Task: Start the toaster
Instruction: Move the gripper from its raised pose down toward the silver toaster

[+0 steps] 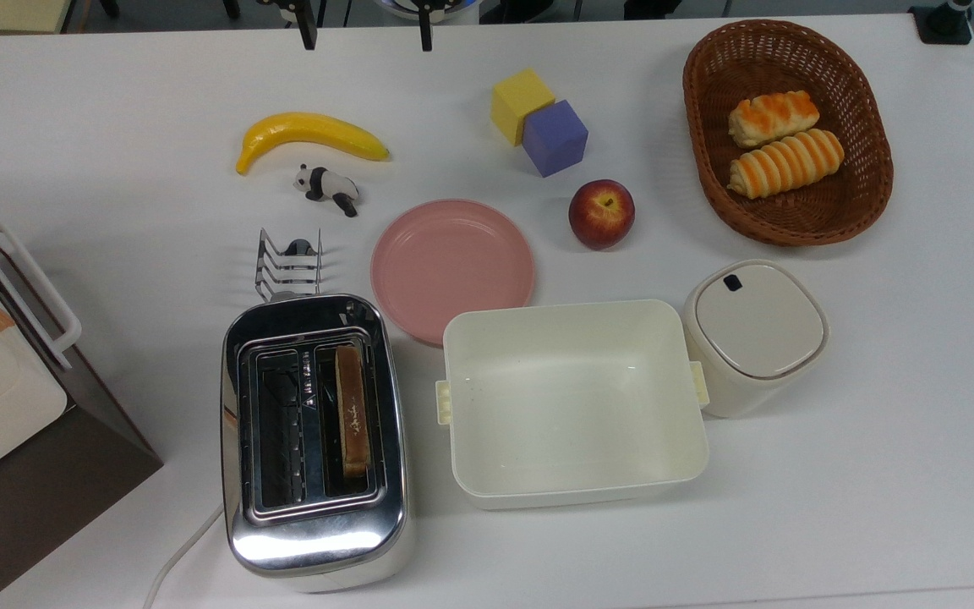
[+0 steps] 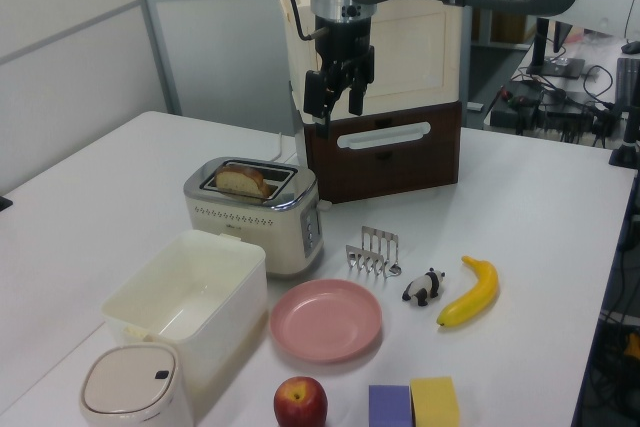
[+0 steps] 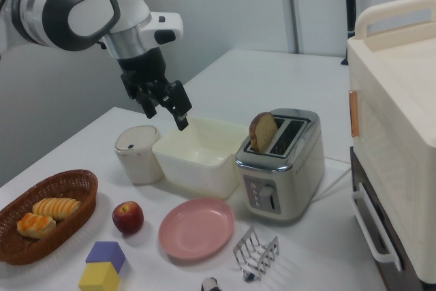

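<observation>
Top view
Toaster (image 1: 314,440): seen at the lower left on the white table (image 1: 876,440), a bread slice (image 1: 352,412) standing in the slot nearer the top view's right.
Neighbours: a cream tub (image 1: 573,402) just beside it on the top view's right, a wire toast rack (image 1: 288,265) just beyond it, a pink plate (image 1: 451,268) near both.

Left view
Gripper (image 2: 338,105): held in the air, pointing down, fingers (image 2: 357,90) seen apart with nothing between them.
Toaster (image 2: 255,212): found below the gripper and a little towards the left view's left, well apart from it.
Behind the gripper: a white-and-brown appliance (image 2: 385,107) is seen.
Further off: a banana (image 2: 472,291) and a toy panda (image 2: 424,287), down towards the left view's right.

Right view
Gripper (image 3: 170,107): caught hanging open in the air, touching nothing.
Toaster (image 3: 281,163): placed lower than the gripper, towards the right view's right, the bread slice (image 3: 262,131) sticking up from the left slot.
Lidded container (image 3: 138,152): seen lower than the gripper, towards the right view's left.
Apple (image 3: 127,217): spotted well below the gripper.
</observation>
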